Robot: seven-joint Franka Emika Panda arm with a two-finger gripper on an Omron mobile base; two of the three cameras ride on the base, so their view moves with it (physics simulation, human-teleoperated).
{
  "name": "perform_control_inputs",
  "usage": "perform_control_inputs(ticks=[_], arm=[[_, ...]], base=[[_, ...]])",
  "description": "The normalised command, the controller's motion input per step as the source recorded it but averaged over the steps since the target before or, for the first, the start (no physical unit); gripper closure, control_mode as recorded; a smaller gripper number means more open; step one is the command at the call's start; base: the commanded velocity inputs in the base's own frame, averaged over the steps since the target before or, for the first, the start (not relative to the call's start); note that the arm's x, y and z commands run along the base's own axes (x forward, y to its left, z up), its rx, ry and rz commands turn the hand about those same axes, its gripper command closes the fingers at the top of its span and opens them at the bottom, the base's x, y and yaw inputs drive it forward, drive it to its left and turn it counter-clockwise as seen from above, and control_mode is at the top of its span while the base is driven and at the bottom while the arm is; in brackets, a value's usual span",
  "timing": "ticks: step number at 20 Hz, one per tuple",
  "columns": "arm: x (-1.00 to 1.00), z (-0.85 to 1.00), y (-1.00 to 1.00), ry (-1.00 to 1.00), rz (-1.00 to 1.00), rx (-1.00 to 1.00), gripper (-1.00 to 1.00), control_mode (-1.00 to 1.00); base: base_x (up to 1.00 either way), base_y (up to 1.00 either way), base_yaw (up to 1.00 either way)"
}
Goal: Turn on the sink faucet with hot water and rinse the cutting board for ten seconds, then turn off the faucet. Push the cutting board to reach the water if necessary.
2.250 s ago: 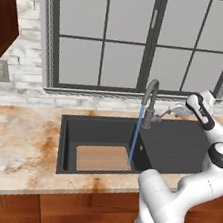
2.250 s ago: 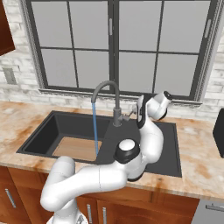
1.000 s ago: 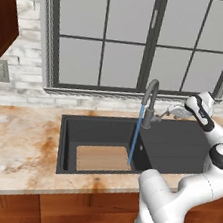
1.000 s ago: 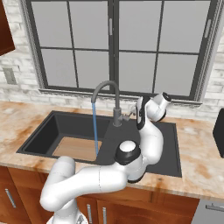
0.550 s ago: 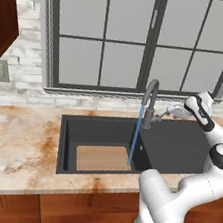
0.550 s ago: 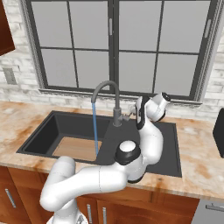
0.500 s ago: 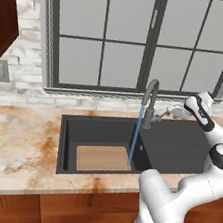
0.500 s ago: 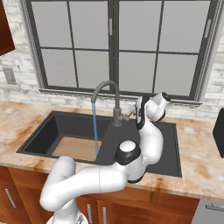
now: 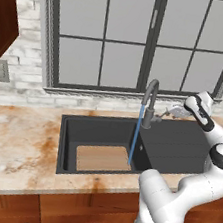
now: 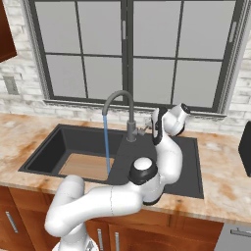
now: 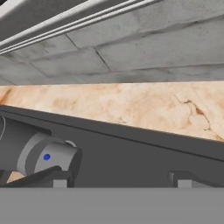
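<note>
cutting board [image 9: 104,158] seemingly against sink [image 9: 76,123] front wall, under water [image 9: 135,137].

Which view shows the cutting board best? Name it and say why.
Left base view: the cutting board lies nearly whole on the sink floor. Right base view shows it more obliquely. Hand view catches a tan sliver, possibly the board.

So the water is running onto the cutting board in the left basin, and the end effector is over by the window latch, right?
Not quite. The water does fall onto the cutting board in the sink, but the end effector is beside the sink faucet, at its side lever, not at the window. The left base view shows this.
</note>
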Motion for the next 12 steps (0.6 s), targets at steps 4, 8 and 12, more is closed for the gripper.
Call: perform_control_inputs(ticks=[4,8,12], arm=[[0.00,-0.14,0.35,0.00,0.00,0.00,-1.00,-1.00],[0.00,-0.19,0.40,0.00,0.00,-0.01,-1.00,-1.00],[0.00,-0.21,0.41,0.01,0.00,-0.01,-1.00,-1.00]], base=[[0.00,0.00,0.00],[0.00,0.00,0.00],[0.00,0.00,0.00]])
